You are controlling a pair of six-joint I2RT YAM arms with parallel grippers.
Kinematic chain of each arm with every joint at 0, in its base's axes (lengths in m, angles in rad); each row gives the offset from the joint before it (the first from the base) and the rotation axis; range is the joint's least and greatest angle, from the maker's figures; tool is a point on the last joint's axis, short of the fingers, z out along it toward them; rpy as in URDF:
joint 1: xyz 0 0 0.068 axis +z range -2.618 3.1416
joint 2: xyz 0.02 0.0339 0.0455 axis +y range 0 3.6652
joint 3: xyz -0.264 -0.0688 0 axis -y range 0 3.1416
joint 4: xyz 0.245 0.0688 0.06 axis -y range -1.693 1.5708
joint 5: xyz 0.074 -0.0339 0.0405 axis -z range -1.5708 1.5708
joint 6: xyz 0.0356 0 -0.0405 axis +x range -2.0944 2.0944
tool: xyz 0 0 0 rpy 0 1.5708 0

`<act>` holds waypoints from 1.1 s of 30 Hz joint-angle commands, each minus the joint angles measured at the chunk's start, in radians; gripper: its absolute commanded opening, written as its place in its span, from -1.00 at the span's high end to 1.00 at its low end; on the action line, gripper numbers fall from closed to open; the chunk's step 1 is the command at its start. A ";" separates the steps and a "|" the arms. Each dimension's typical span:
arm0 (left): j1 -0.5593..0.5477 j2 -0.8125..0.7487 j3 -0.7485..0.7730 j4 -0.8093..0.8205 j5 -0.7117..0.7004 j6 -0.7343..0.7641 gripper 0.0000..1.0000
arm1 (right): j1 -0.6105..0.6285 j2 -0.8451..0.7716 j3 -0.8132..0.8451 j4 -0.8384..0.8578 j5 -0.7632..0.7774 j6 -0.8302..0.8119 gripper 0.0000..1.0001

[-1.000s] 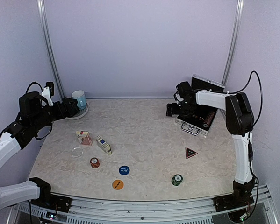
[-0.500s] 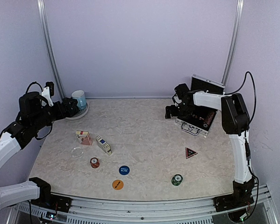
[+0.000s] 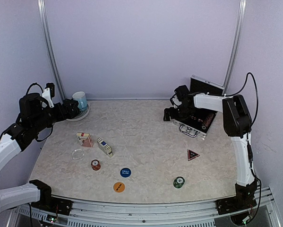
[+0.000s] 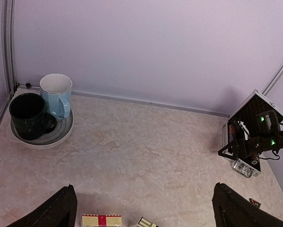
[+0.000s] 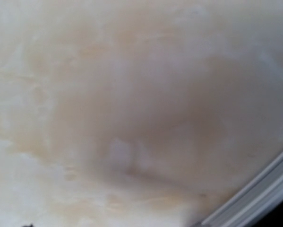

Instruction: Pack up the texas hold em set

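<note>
At the desk's (image 3: 146, 137) far right, the open case (image 3: 198, 122) has the right pincer (image 3: 170, 114) at its left edge, its gap impossible to tell from the blurred wrist view; a push there could perhaps skid the case or drop the lid shut. Left pincer (image 4: 143, 189) hangs wide near the mugs (image 4: 30, 111), while chips (image 3: 96, 164), decks (image 3: 105, 146) and marker (image 3: 193, 154) lie well apart from the case.

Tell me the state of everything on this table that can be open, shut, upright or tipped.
Silver aluminium case: open, lid raised.
Light blue mug: upright, on the plate.
Dark green mug: upright, same plate.
Left gripper: open, empty.
Right gripper: by the case, jaws unclear.
</note>
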 commanded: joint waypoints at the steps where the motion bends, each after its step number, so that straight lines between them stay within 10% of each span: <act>1: 0.008 0.000 -0.007 -0.005 0.003 0.004 -0.98 | 0.088 0.002 -0.024 0.052 -0.138 -0.033 -0.97; 33: 0.007 -0.020 -0.008 -0.004 0.005 0.004 -0.98 | 0.337 0.111 0.152 -0.024 -0.246 -0.222 -0.96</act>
